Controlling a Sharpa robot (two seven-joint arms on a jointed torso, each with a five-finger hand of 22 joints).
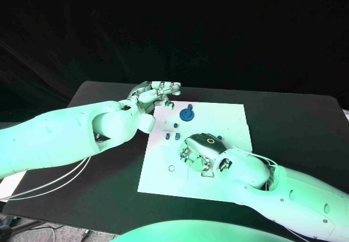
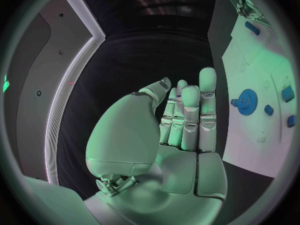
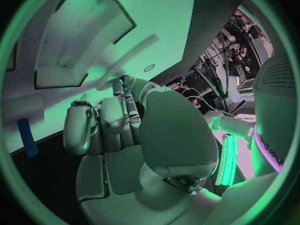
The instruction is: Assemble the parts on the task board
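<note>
The right hand (image 1: 201, 149), fingers curled — on what, unclear — hovers at mid-frame over the task board (image 1: 225, 113); the left hand (image 1: 154, 92) hovers empty — the blue gear (image 1: 187, 115) looks light, rigid, best pinched by its rim.

So taking the task board (image 1: 218, 113) as the reference: its middle is pretty much blocked, since the right hand (image 1: 200, 151) sits low over it with its arm covering the near right corner. The left hand (image 1: 154, 93) hangs at the far left corner, fingers loosely together and holding nothing, so that corner is crowded too. A blue gear (image 1: 187, 115) lies flat near the far edge, and two small blue pegs (image 1: 171, 135) lie between it and the right hand, a tight gap. The near left part of the board is bare, and so is the black table (image 1: 291, 116) off its right side.
</note>
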